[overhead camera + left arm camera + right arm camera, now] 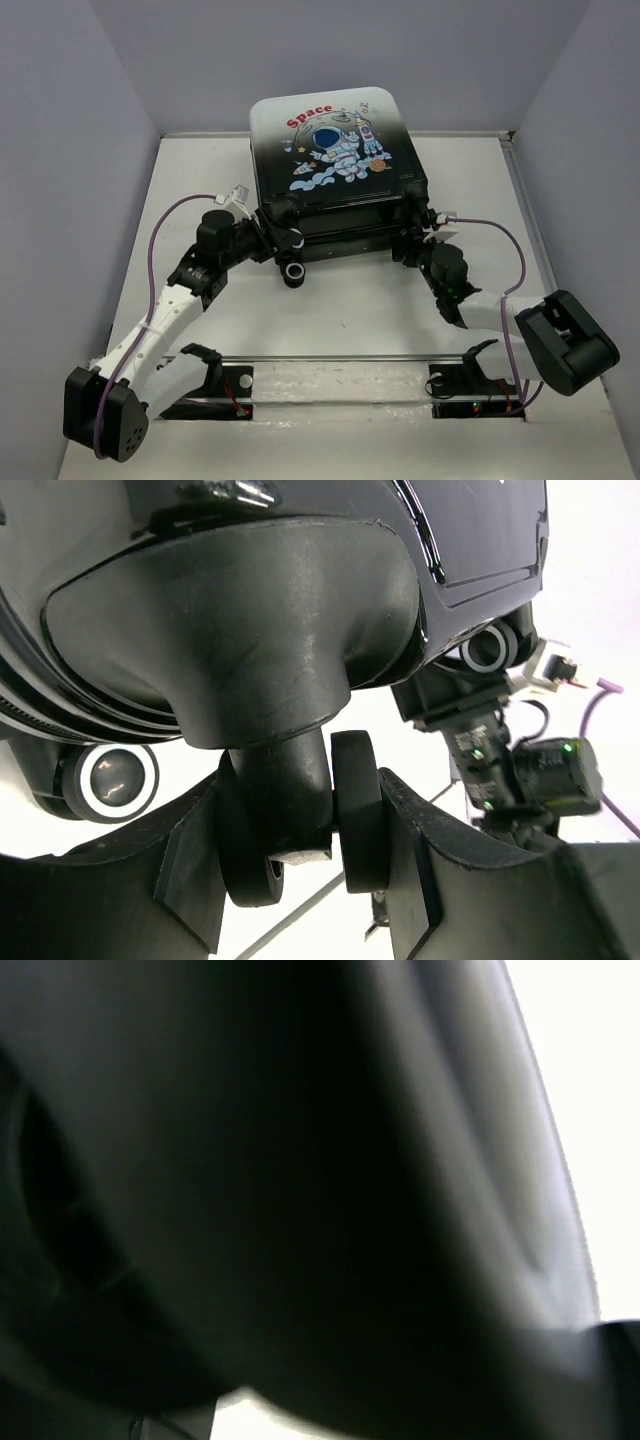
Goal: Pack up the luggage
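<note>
Left pincer (300,855) grips a caster wheel (357,810) between its fingers, the suitcase (335,140) just above it; right pincer (420,245) sits against the shell, its opening impossible to tell.

Overhead view looks down on the luggage (337,150); both wrist views sit very close to it.

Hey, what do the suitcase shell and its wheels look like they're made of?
The suitcase shell is likely hard plastic, glossy; it shows sharp highlights and a printed picture. The wheels look matte black, probably rubber or plastic, with dull reflections; one has a shiny pale hub ring.
</note>
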